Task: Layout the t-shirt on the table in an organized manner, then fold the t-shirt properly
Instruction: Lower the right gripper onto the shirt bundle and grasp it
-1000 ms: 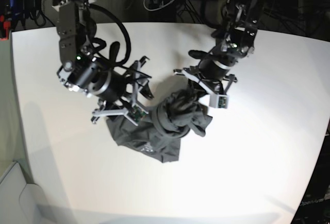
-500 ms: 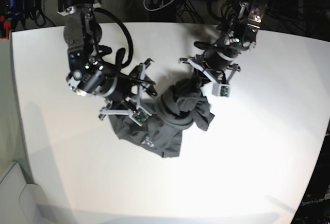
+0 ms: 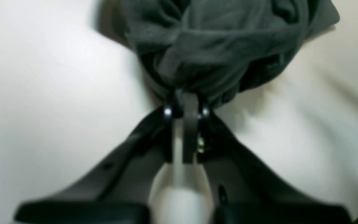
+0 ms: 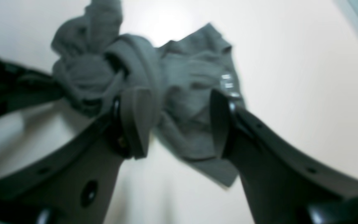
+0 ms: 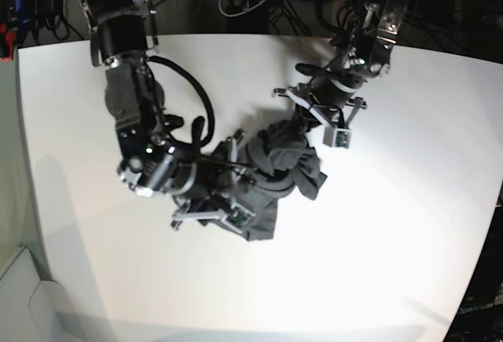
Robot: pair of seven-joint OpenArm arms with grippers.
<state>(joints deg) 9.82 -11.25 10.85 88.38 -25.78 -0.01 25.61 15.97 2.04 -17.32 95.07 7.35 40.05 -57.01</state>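
Diagonally bunched t-shirt (image 5: 275, 171), upper end in left jaws

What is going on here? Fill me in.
Two robot arms are working on a dark grey t-shirt that lies bunched and twisted on the white table, not yet laid flat. The left gripper is shut on a wad of the cloth. The right gripper is open, its jaws spread above the flatter part of the shirt, gripping nothing.
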